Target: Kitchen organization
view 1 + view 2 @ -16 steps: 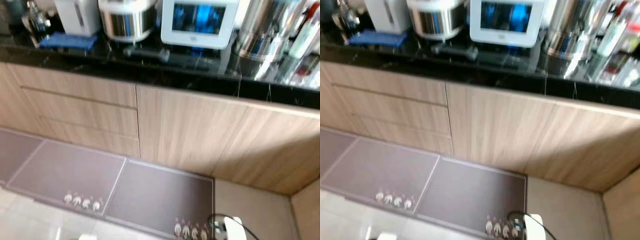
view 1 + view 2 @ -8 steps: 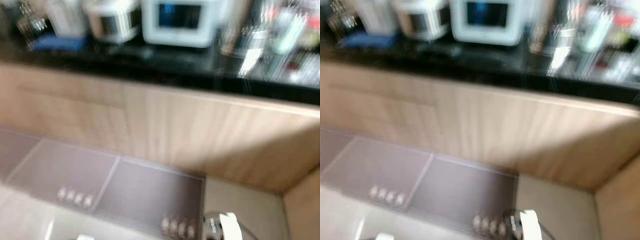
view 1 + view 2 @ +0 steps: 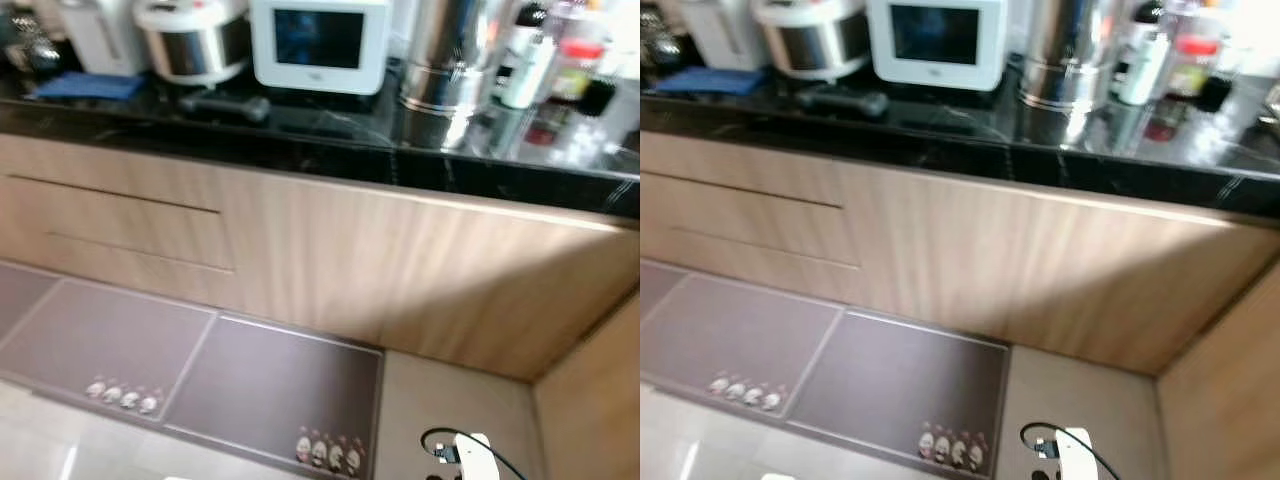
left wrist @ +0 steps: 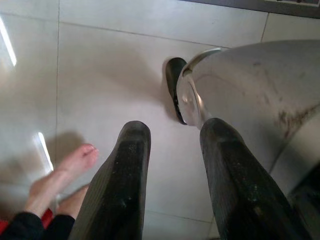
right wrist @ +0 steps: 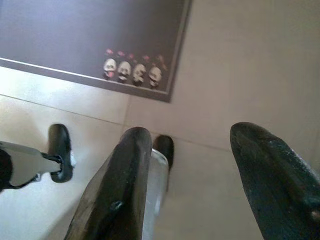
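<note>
Counter [image 3: 330, 150]: black, glossy, across upper frame; holds cooker [image 3: 190, 40], microwave [image 3: 318, 45], steel pot [image 3: 440, 60], bottles [image 3: 530, 70].
Handling: pot likely heavy, slippery; take its sides.
Left gripper [image 4: 172, 180]: released, empty, over floor.
Right gripper [image 5: 200, 175]: released, empty.

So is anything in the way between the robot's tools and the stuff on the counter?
Nothing visible blocks them. Both tools, left and right, hang open and empty well above the floor, well below the counter.

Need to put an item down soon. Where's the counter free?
Bare black counter lies along the front edge, in front of the white appliance and the steel pot. The right end is crowded with bottles.
</note>
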Available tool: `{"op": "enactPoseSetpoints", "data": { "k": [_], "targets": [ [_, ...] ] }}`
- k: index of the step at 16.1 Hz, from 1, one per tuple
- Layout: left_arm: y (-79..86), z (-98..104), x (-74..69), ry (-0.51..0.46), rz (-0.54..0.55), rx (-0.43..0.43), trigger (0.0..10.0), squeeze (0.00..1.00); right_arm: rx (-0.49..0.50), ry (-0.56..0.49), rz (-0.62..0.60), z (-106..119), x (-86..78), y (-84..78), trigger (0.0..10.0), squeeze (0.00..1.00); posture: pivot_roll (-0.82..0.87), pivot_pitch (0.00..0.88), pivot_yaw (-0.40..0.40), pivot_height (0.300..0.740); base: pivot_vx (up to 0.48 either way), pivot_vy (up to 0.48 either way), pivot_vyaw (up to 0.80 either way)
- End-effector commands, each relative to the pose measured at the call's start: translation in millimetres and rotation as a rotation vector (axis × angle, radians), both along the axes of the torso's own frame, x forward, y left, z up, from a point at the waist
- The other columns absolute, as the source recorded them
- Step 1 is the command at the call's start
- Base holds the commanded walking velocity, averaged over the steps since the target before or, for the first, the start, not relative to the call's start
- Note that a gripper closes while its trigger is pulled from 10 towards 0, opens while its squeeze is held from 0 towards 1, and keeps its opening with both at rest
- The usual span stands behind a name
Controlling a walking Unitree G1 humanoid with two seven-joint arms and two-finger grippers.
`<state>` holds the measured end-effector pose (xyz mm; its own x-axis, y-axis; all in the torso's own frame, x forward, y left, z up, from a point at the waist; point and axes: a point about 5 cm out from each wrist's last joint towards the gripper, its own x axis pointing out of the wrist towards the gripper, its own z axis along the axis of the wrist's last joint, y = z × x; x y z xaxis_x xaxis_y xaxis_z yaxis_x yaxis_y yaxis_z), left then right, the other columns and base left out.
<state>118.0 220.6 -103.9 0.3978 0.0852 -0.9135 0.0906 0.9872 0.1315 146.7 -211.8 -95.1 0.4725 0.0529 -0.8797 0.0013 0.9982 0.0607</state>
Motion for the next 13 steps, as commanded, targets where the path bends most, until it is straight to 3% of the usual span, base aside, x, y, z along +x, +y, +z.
{"op": "enactPoseSetpoints", "data": {
  "k": [1,7,8,9,11,13],
  "targets": [
    [-3.6,0.3,3.1,-0.014,0.018,-0.015,10.0,0.00,-0.018,-0.004,0.008,0.7,-0.7,-4.5,10.0,0.00,0.06,0.000,-0.078,0.740,0.000,0.000,-0.75],
    [-3.5,0.8,4.4,-0.017,-0.020,-0.001,10.0,0.00,-0.028,0.002,0.007,0.5,-1.3,-5.5,10.0,0.00,0.06,0.000,-0.068,0.740,0.000,0.000,-0.74],
    [0.4,2.8,8.0,-0.031,-0.091,0.088,10.0,0.00,-0.033,0.010,-0.002,0.1,-1.9,-5.6,10.0,0.00,0.07,0.001,-0.059,0.740,0.000,0.000,-0.73],
    [3.4,3.8,8.8,-0.047,-0.086,0.134,10.0,0.00,-0.034,0.014,-0.004,-0.2,-2.3,-5.1,10.0,0.00,0.07,0.002,-0.054,0.740,0.000,0.000,-0.74],
    [12.5,6.6,6.6,-0.107,0.060,0.263,10.0,0.00,-0.033,0.018,-0.010,-0.8,-2.8,-3.7,10.0,0.00,0.08,0.003,-0.047,0.740,0.000,0.000,-0.74],
    [16.2,7.7,4.8,-0.123,0.119,0.311,10.0,0.00,-0.029,0.018,-0.008,-1.1,-2.7,-2.3,10.0,0.00,0.08,0.003,-0.041,0.740,0.000,0.000,-0.73]
  ]
}}
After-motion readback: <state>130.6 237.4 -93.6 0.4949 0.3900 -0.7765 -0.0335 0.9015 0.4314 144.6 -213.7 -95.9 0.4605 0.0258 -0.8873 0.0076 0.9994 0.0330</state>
